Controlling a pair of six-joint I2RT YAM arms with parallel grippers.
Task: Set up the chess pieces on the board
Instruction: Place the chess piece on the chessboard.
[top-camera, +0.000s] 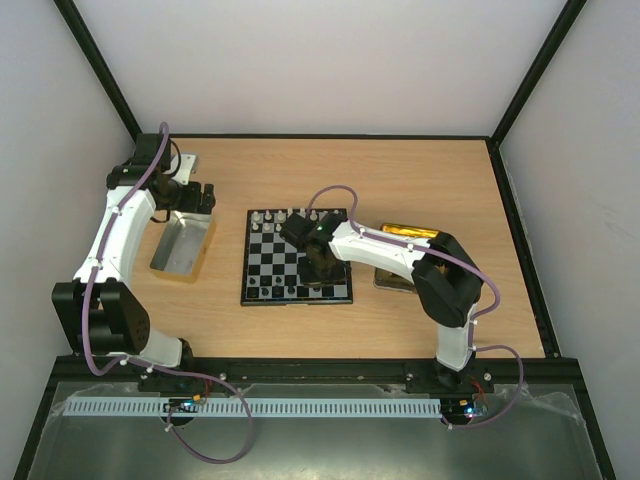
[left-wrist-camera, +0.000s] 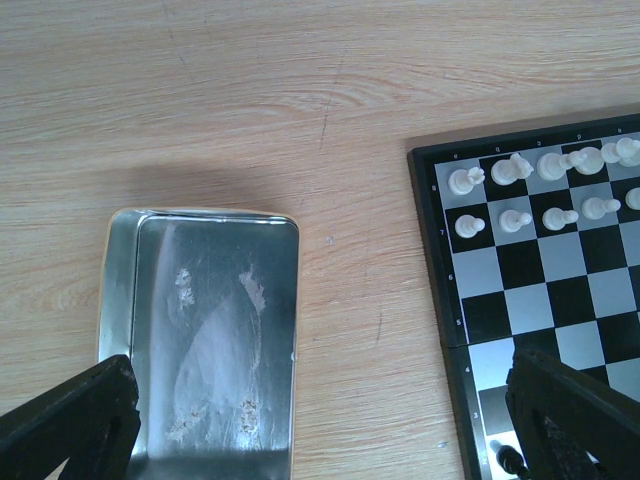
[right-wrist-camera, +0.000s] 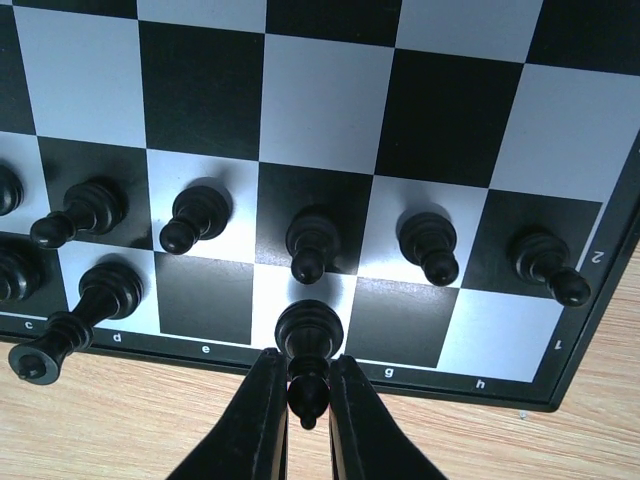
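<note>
Found the right gripper (right-wrist-camera: 308, 365) pinched almost closed on the upper part of a black piece (right-wrist-camera: 308, 335) whose base sits at the f-file square of the board's near rank; could not tell whether it is seated or just lifted. Counted five black pawns (right-wrist-camera: 310, 245) upright in the rank just beyond it, files d to h. Noted a taller black piece (right-wrist-camera: 90, 300) on d1, two files away from the held one. Located the board (top-camera: 297, 258) mid-table (top-camera: 400, 170) between the arms, with white pieces (left-wrist-camera: 515, 195) on its two far ranks. Found the left gripper (left-wrist-camera: 320, 400) spread fully wide, holding nothing, hovering near the silver tray (left-wrist-camera: 210, 260). Saw a gold tray (top-camera: 410, 232) just right of the board, partly hidden by the right arm.
</note>
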